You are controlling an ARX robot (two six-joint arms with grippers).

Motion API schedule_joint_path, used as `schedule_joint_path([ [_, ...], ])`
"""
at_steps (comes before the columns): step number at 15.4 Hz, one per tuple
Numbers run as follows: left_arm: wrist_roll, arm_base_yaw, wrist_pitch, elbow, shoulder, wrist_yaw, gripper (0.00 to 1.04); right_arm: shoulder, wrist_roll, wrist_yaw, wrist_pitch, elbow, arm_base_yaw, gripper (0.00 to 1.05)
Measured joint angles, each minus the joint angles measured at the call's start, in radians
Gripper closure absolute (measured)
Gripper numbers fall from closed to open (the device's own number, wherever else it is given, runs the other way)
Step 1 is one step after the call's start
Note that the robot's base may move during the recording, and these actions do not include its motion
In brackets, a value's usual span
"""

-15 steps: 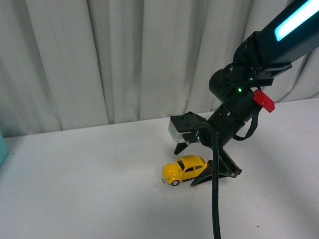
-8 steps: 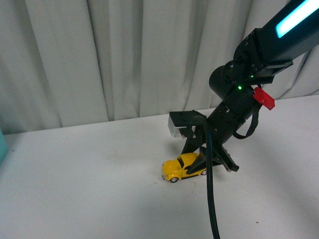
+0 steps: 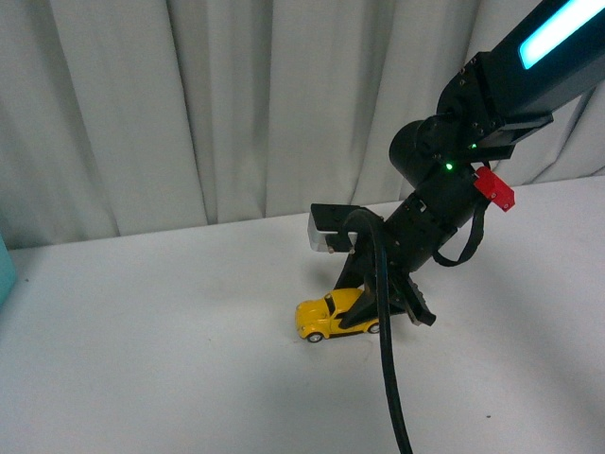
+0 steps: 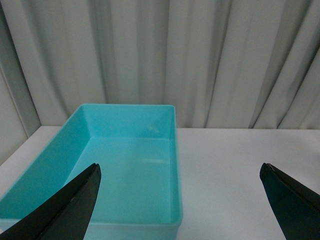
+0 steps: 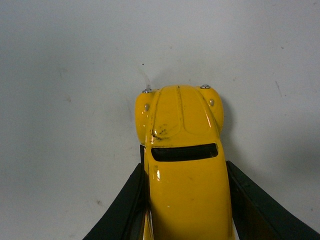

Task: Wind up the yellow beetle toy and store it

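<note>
We see the yellow beetle toy (image 3: pixel 324 317) standing on its wheels on the white counter (image 3: pixel 142 359), near the middle, nose toward our left; our right gripper (image 3: pixel 378 317) reaches down over its rear half, and the wrist view shows a finger (image 5: pixel 127 205) pressed against each flank, so it is closed on the car; our left gripper (image 4: pixel 180 167) is spread wide, holding nothing, facing a teal bin (image 4: pixel 55 160) on the counter.

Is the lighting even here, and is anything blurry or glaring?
Front view: soft, even light, though the light strip blows out cyan-white. Right wrist view: the yellow beetle toy is sharp, with small glints on its roof. Left wrist view: the teal bin is clear; the left gripper's fingers are dark silhouettes.
</note>
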Motion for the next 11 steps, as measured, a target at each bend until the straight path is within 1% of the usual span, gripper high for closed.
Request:
schedule_joint_path([
  [3,0.0,0.0,0.0,0.0,0.0,0.0,0.07,-0.011,0.006,0.001,0.024,-0.027,-0.003,0.64],
  [11,0.0,0.0,0.0,0.0,0.0,0.0,0.07,-0.051,-0.01,-0.002,0.077,-0.124,-0.055,0.64],
])
